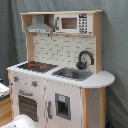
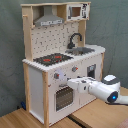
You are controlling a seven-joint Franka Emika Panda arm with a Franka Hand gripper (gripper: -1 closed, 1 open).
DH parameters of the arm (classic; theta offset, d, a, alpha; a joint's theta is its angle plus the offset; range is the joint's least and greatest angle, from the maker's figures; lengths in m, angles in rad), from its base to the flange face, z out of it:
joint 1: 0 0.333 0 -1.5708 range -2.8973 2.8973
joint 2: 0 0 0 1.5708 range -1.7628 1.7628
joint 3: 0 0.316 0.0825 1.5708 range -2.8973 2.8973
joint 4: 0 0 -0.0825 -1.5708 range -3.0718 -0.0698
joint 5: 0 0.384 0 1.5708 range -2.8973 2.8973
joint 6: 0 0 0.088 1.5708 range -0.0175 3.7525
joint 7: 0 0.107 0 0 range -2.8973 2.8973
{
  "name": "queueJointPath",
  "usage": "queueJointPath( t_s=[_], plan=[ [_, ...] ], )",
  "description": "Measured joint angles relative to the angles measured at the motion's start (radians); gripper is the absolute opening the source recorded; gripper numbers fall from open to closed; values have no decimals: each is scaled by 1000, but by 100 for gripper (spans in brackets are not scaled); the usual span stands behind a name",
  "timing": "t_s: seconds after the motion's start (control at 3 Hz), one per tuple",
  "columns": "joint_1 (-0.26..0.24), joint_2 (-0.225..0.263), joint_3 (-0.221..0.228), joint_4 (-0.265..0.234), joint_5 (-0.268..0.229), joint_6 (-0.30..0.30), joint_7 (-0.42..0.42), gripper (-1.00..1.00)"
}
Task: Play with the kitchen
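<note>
The kitchen [image 1: 60,85] [image 2: 35,85] is a white and light-wood toy unit, seen in both exterior views. It has a black-red stovetop [image 1: 36,65] [image 2: 52,59], a grey sink [image 1: 72,73] [image 2: 82,50], a black faucet [image 1: 85,59] [image 2: 75,39], a range hood [image 1: 40,26] [image 2: 48,21] and a top microwave [image 1: 72,23] [image 2: 75,11]. In the second exterior view my white arm [image 2: 107,90] reaches in from the right. My gripper [image 2: 69,82] is at the kitchen's front, just above the oven door [image 2: 64,96] and below the knobs [image 2: 56,76].
A grey curtain [image 1: 114,50] hangs behind the kitchen. The unit stands on a light wooden tabletop [image 2: 20,119]. A white rounded shape [image 1: 20,121] shows at the first exterior view's bottom left. The rounded countertop end [image 1: 102,79] juts out beside the sink.
</note>
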Motion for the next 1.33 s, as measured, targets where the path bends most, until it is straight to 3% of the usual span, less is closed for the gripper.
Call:
queueJointPath(
  t_s=[0.67,1.0,1.33],
  plan=[
    [144,1,-9,-151,5,3,1,100],
    [190,1,-25,-237,5,19,1,100],
    [191,1,-39,-320,9,75,2,100]
  ],
)
